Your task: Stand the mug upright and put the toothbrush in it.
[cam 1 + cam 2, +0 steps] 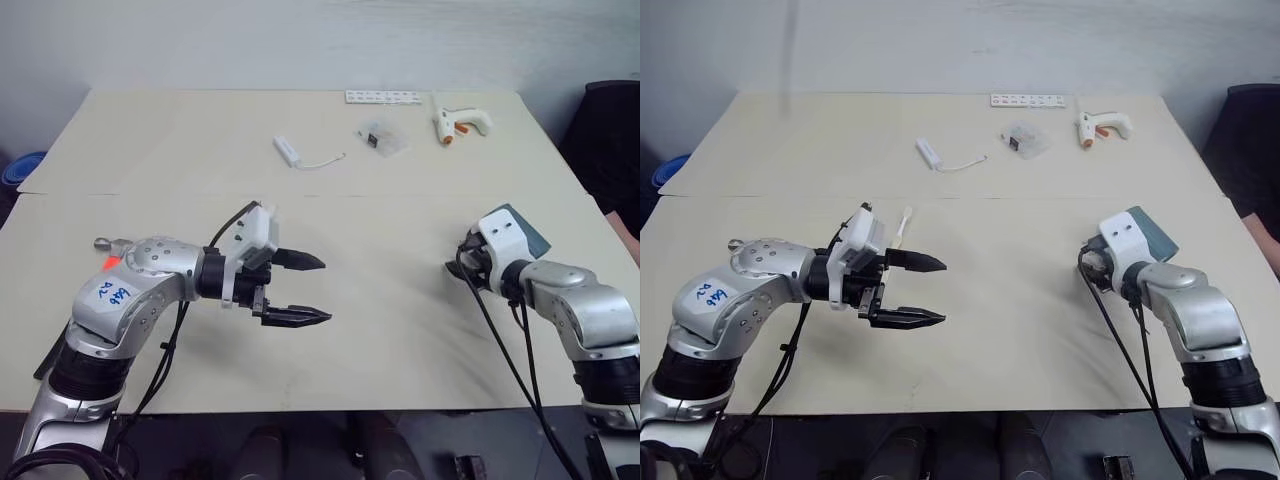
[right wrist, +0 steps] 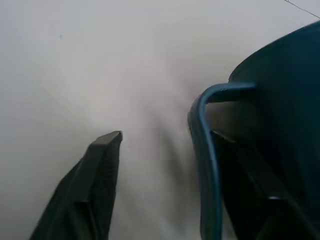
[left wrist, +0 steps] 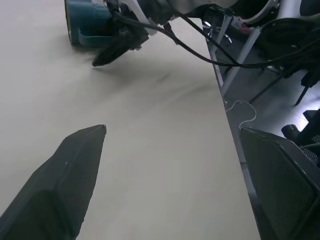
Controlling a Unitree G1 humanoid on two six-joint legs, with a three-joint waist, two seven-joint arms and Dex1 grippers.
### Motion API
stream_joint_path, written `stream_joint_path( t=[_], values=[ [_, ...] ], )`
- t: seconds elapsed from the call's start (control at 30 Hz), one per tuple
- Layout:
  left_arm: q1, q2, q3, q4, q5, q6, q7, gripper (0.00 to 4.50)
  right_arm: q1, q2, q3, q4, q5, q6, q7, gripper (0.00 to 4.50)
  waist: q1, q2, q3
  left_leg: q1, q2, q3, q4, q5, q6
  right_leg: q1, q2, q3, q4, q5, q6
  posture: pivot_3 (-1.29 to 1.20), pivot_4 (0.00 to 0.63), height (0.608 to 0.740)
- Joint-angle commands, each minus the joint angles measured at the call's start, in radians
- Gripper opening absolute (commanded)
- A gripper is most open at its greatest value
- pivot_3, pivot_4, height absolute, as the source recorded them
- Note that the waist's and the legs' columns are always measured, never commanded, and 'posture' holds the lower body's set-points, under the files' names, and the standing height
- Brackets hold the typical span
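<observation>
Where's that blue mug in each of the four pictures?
Left eye view: the mug, right of middle, behind the right arm's white wrist.
Right eye view: same spot.
Left wrist view: far across the table.
Right wrist view: close up, handle foremost.
Shared landmark: the right gripper at its handle.

A wide pale beige wooden table [image 1: 330,340] carries several things. In the upper part lie a small white block with thin cable [image 1: 288,150], a clear plastic packet [image 1: 381,139], a white strip [image 1: 384,97] and a white glue gun with orange tip [image 1: 458,124]. A slim cream-white toothbrush [image 1: 904,222] lies left of centre, and a dark teal-blue mug [image 1: 528,233] at the right.
</observation>
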Motion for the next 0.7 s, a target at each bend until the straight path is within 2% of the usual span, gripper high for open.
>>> stream_joint_path(
  t=[0.03, 0.17, 0.2, 0.37, 0.53, 0.7],
  values=[
    [-0.002, 0.015, 0.035, -0.036, -0.02, -0.005, 0.003, 4.5, -0.025, 0.005, -0.019, -0.004, -0.002, -0.018, 0.023, 1.59, -0.003, 0.0, 0.0, 0.0, 0.0, -0.001, 0.0, 0.0, 0.0, 0.0, 0.0, 0.0, 0.0, 0.0, 0.0, 0.0, 0.15, 0.74],
    [-0.007, 0.026, 0.051, -0.031, -0.024, -0.001, 0.008, 4.5, -0.03, 0.023, -0.031, -0.002, 0.003, -0.011, 0.027, 0.13, -0.005, 0.0, 0.0, 0.0, 0.0, -0.004, 0.0, 0.0, 0.0, 0.0, 0.0, 0.0, 0.0, 0.0, 0.0, 0.0, 0.15, 0.74],
    [-0.007, 0.03, 0.057, -0.029, -0.025, 0.001, 0.008, 4.5, -0.033, 0.032, -0.035, -0.003, 0.007, -0.01, 0.028, 0.03, -0.005, 0.0, 0.0, 0.0, 0.0, -0.005, 0.0, 0.0, 0.0, 0.0, 0.0, 0.0, 0.0, 0.0, 0.0, 0.0, 0.15, 0.74],
    [0.008, 0.051, 0.122, -0.024, -0.048, 0.027, 0.036, 4.5, -0.071, 0.113, -0.031, -0.068, 0.067, -0.074, 0.096, 0.03, -0.015, 0.0, 0.0, 0.001, 0.001, -0.005, 0.0, 0.0, 0.0, 0.0, 0.0, 0.0, 0.0, 0.0, 0.0, 0.0, 0.15, 0.74],
    [0.07, 0.104, 0.274, -0.05, -0.119, 0.096, 0.087, 4.5, -0.129, 0.341, -0.015, -0.164, 0.223, -0.164, 0.195, 0.03, -0.036, 0.001, 0.001, 0.001, 0.003, -0.005, -0.002, 0.0, 0.0, -0.002, 0.001, 0.0, 0.006, 0.0, 0.0, 0.0, 0.15, 0.74],
    [0.117, 0.164, 0.384, -0.084, -0.19, 0.156, 0.115, 4.5, -0.123, 0.511, 0.032, -0.085, 0.262, -0.294, 0.264, 0.03, -0.022, 0.002, 0.001, -0.002, 0.005, -0.008, -0.002, 0.0, -0.002, -0.003, -0.002, -0.003, 0.005, -0.001, -0.001, 0.0, 0.15, 0.74]
  ],
)
